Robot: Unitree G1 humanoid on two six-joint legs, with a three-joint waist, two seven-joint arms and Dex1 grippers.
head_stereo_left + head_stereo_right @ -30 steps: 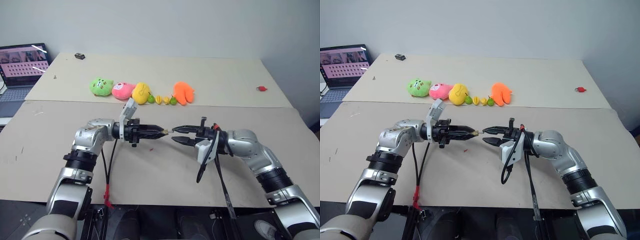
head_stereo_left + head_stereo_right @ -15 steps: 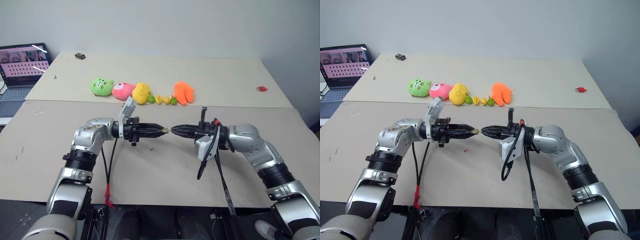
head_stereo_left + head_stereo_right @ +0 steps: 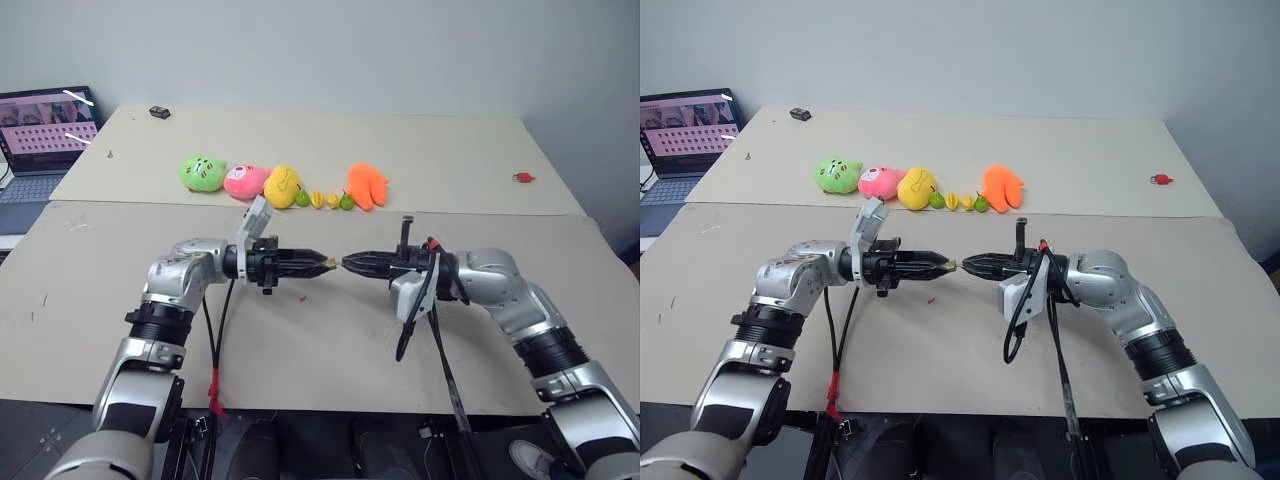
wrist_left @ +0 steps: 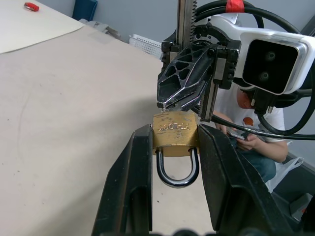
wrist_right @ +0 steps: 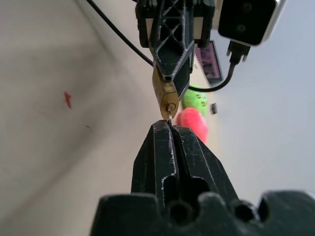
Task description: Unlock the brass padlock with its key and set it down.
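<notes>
Right gripper has clamped onto the key in the padlock, ready for the turn

Over the near sheet of the table [image 3: 90, 300], both arms reach in level from either side and meet tip to tip at mid-scene, clear of the surface. The right gripper [image 3: 348, 263], whose fingers stood apart a second ago, now has them pressed together on the thin key [image 5: 169, 116] that sticks out of the brass padlock [image 4: 174, 133], and its wrist has rolled a little since then. The left gripper [image 3: 327, 264] has not moved: it pinches the padlock body between its two fingers, shackle pointing back toward its own wrist, keyhole facing the right gripper. So the key looks gripped and the turn is probably what comes next; the shackle still sits closed.
</notes>
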